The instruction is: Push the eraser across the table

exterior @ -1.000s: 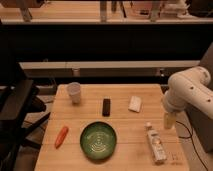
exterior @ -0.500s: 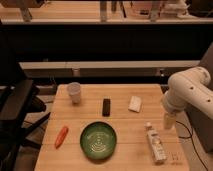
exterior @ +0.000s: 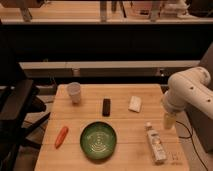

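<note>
Well, the white, flat eraser [exterior: 135, 103] lies on the table [exterior: 125, 125] — hand [exterior: 169, 120] near the bottle [exterior: 156, 143], state unclear.

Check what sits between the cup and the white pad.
A black block, in the camera view; the gripper hangs by the table's right edge.

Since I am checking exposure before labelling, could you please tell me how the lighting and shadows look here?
Camera view: the table is evenly lit, without harsh glare; the cup and the green bowl cast only faint shadows; the band behind the table is very dark; the gripper, at the table's right edge near the bottle, is well lit.
</note>
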